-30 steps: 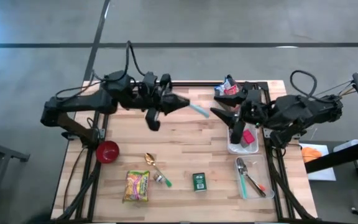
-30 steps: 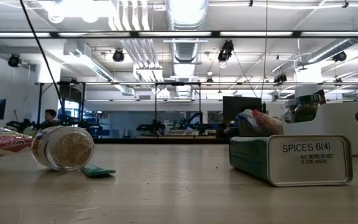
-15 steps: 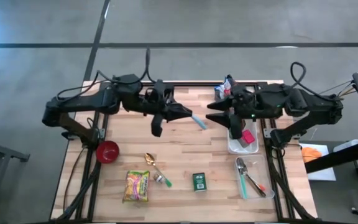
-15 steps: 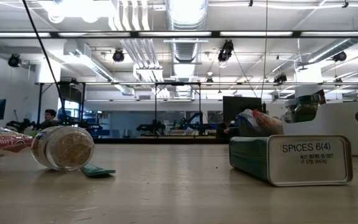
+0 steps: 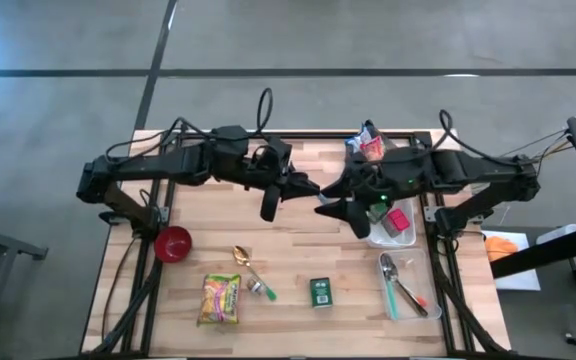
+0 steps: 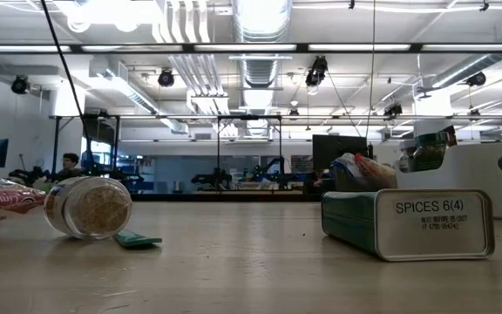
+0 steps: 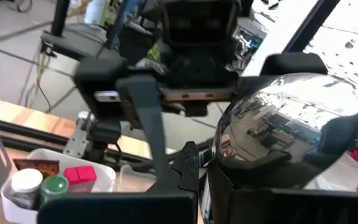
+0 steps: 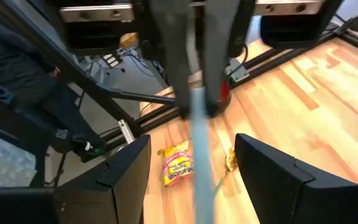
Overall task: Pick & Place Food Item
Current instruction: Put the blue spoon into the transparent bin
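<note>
- While a green tin (image 6: 408,223) near the wooden worktop's (image 5: 298,240) front edge is showing "SPICES 6(4)", ceiling ducts (image 6: 260,61) are running overhead.
- Left gripper (image 5: 306,187) jaws are clamping a blue-handled spoon (image 8: 199,143) above mid-worktop; right gripper (image 5: 326,207) jaws are gaping around its handle.

The high view looks straight down from well above on the whole wooden table (image 5: 298,250), both arms meeting near its centre, while the low view sits at table-top height close behind a spice tin (image 6: 408,224) at 3 o'clock and a tipped jar (image 6: 88,208) at 9 o'clock, facing level into the room. The left wrist view faces the right arm close up, a white tray (image 7: 55,180) at 8 o'clock. The right wrist view faces back across the table toward the left arm, sharing with the high view the snack packet (image 8: 179,165) (image 5: 221,299).
</note>
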